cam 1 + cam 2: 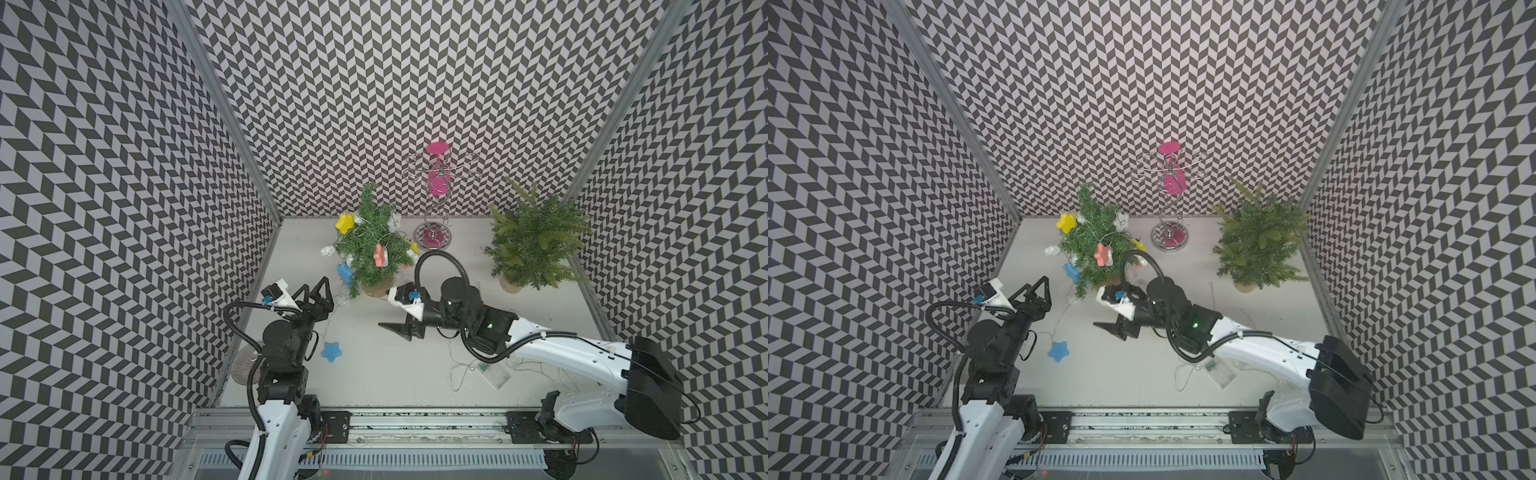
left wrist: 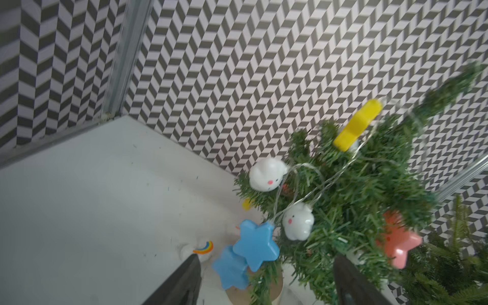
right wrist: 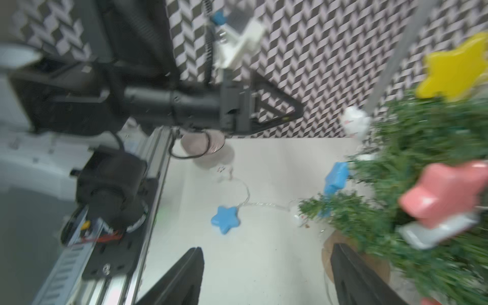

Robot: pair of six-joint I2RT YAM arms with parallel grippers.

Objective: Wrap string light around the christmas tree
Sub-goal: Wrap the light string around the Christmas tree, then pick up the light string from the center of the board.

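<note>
Small green christmas tree [image 1: 372, 245] in a tan pot, standing at the back left of the white table [image 1: 395, 386]; wound with string light [image 1: 379, 254] of yellow, pink and blue stars and white clouds; wire trailing forward to a loose blue star [image 1: 331, 351] on the table; side wall close on the left, bare room in front. Left gripper [image 1: 318, 287] beside the pot, jaws apart, empty; right gripper [image 3: 265, 250] likewise parted, holding nothing.
</note>
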